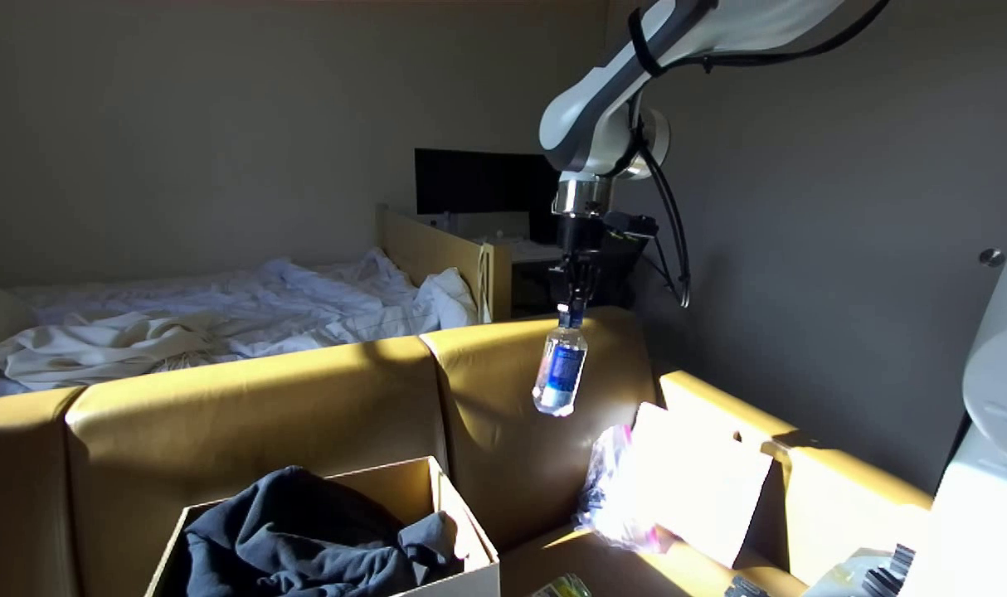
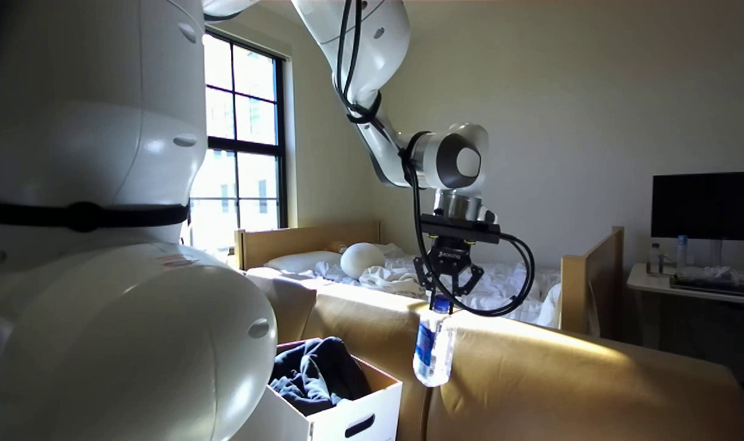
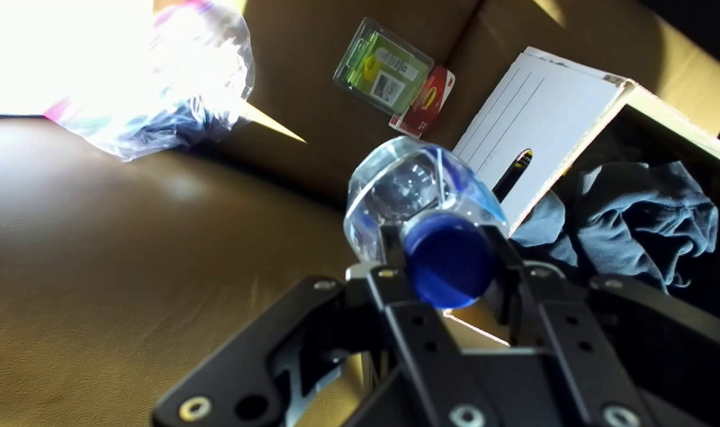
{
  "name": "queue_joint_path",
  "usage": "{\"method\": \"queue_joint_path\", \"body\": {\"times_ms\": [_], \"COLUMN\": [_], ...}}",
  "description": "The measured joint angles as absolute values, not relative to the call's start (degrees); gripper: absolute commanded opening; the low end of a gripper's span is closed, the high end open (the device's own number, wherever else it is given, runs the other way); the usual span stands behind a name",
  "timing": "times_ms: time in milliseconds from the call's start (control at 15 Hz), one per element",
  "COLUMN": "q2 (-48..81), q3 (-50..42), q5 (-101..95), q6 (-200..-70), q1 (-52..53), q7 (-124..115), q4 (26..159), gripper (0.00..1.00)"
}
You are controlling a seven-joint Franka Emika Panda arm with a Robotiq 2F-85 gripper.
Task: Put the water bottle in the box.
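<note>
One bottle hangs from my claw, slightly tilted, blue cap uppermost; both fingers are clamped on it at the cap. I have it in mid-air by the couch, outside the box. In the wrist view the box lies to its right, with dark fabric bunched inside and a slot in the wall facing the bottle. On the couch beside that wall, a green pack and a red pack touch. Farther left in that view I see a clear bag; sunlight bleaches the pale thing next to it, so I can't say for sure what that is. Behind the couch, in both exterior views, stand a bed and a monitor.
</note>
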State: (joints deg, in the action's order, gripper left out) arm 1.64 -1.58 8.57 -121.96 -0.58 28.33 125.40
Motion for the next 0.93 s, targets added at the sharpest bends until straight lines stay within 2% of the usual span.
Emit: {"method": "queue_joint_path", "body": {"times_ms": [533, 600, 933], "q2": [1.91, 1.90, 3.47], "q3": [-0.34, -0.34, -0.24], "q5": [7.05, 7.04, 7.71], "q6": [-123.87, -123.87, -126.04], "q1": [0.32, 0.32, 0.32], "q7": [28.40, 28.40, 28.78], "q4": [127.35, 127.35, 127.30], "gripper": [0.35, 0.14, 0.14]}}
